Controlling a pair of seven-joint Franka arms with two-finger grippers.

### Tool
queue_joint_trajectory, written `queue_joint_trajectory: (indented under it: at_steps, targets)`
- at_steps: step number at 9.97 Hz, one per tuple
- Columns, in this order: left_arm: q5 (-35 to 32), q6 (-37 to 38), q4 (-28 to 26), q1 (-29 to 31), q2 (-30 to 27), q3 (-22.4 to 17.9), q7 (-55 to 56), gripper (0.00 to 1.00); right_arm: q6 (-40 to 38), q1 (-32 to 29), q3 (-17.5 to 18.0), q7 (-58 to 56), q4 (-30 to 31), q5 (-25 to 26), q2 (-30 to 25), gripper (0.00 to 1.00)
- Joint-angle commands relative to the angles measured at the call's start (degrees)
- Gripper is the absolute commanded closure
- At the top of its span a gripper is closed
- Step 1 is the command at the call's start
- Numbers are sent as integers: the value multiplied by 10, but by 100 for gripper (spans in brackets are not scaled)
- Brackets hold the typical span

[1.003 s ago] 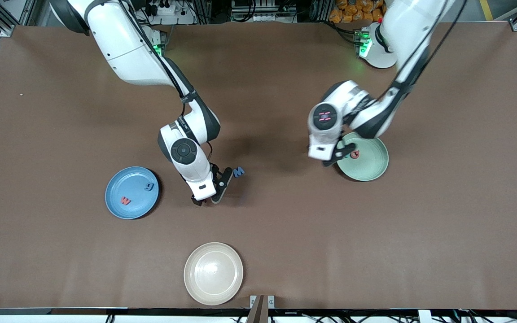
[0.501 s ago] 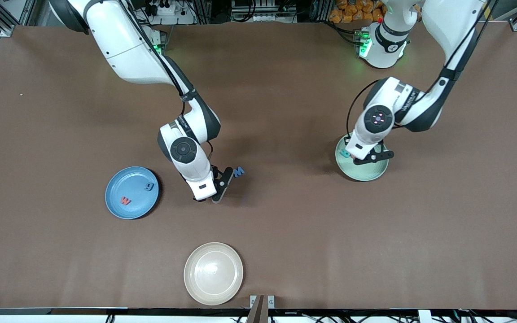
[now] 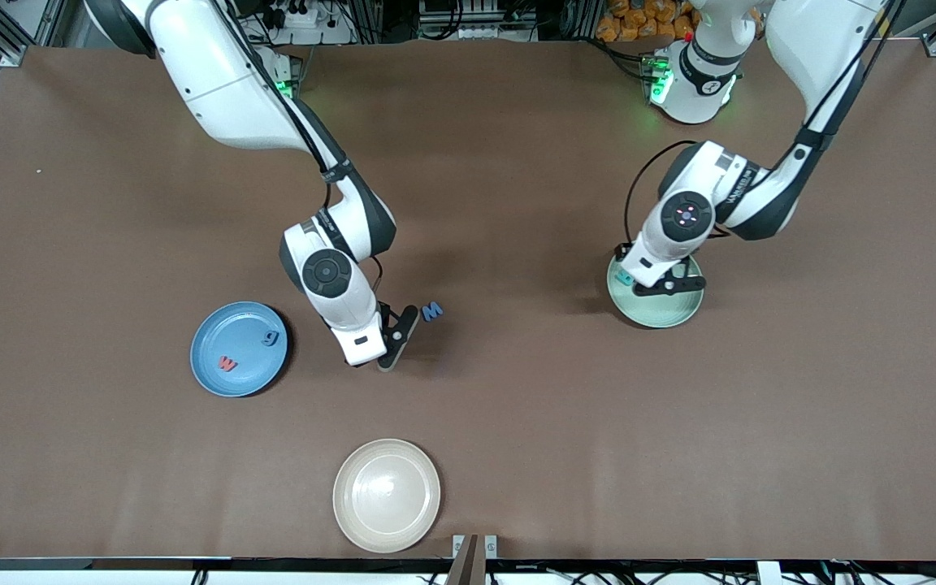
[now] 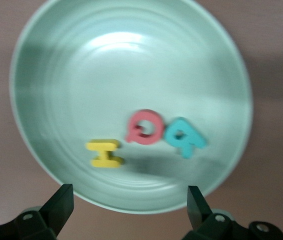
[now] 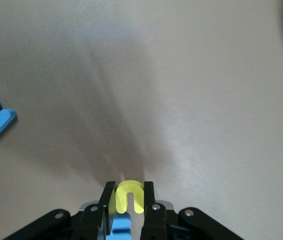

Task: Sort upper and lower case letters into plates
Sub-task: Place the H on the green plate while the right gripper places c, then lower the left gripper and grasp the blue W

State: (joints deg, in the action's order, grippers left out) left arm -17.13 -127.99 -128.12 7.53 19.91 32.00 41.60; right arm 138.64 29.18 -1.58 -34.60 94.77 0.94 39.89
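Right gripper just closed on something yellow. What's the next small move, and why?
Probably lift the right gripper straight up. Its fingers are shut on a yellow letter, low over the table beside the blue M. Raising it first should keep it from dragging before it goes to a plate.
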Motion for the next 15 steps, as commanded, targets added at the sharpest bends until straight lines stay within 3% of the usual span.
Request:
queue_joint_trajectory:
  at_steps: [1,3,6,7,8,10,12,13,15]
  targets:
    - [-2,-6,14,-1,12,30,51,0,-55,-45,0,11,10,1,-54,100]
    - [1,-6,37,-13,28,58,94,0,-104,-63,-38,11,12,2,-66,100]
    - [7,-26,147,-120,108,66,265,0,-135,-114,-62,-8,26,6,-64,99]
    - [1,-27,187,-158,134,65,323,0,-131,-115,-67,-5,25,7,-62,17]
    - [-8,-30,211,-189,152,63,359,0,-128,-113,-67,-13,21,17,-62,0]
    - [-56,-49,246,-227,179,48,382,0,-123,-99,-56,-17,16,28,-61,0]
    - [-157,-69,283,-269,214,43,362,0,-88,-93,-27,-21,16,22,-57,0]
    - [-188,-72,289,-270,224,42,318,0,-70,-83,-16,-14,16,20,-47,0]
    - [-192,-73,312,-277,234,41,125,0,-32,-56,-11,-6,23,16,-29,0]
